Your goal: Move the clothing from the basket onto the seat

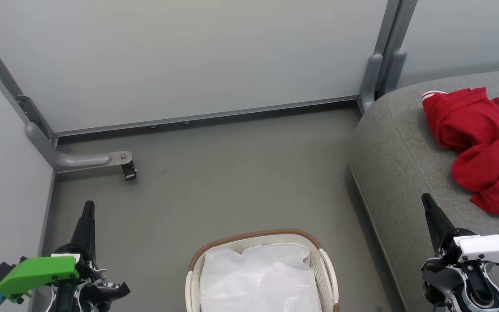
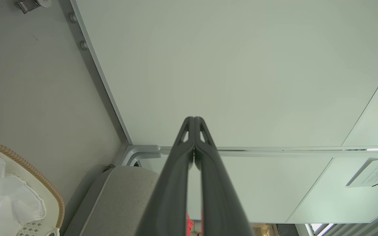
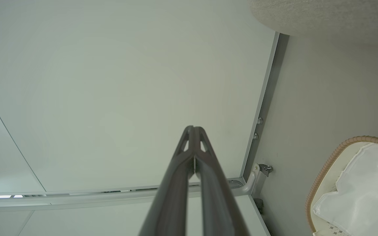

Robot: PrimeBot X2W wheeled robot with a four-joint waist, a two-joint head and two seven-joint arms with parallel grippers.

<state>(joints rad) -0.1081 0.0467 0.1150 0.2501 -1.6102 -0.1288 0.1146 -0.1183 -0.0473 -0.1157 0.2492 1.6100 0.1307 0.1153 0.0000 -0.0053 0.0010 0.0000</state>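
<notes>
Clothing (image 1: 483, 143): red heap on seat (image 1: 396, 164), near its rounded edge.
Basket (image 1: 249, 236): on open floor (image 1: 232, 173).
Left gripper (image 1: 88, 206), right gripper (image 1: 426, 200): closed, empty.
Wall notice (image 2: 367, 172): illegible.

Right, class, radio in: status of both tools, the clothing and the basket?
Left tool shut, empty. Right tool shut, empty. Clothing on seat. Basket: white liner, no red.

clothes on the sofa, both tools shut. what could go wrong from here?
1. The red clothes lie in a loose heap on the sofa, and the shut right tool points up near their lower hem; a swing that way might snag them and drag them off.
2. The basket is cut off by the head view's bottom edge and its white liner is bunched, so a leftover garment could be missed.
</notes>
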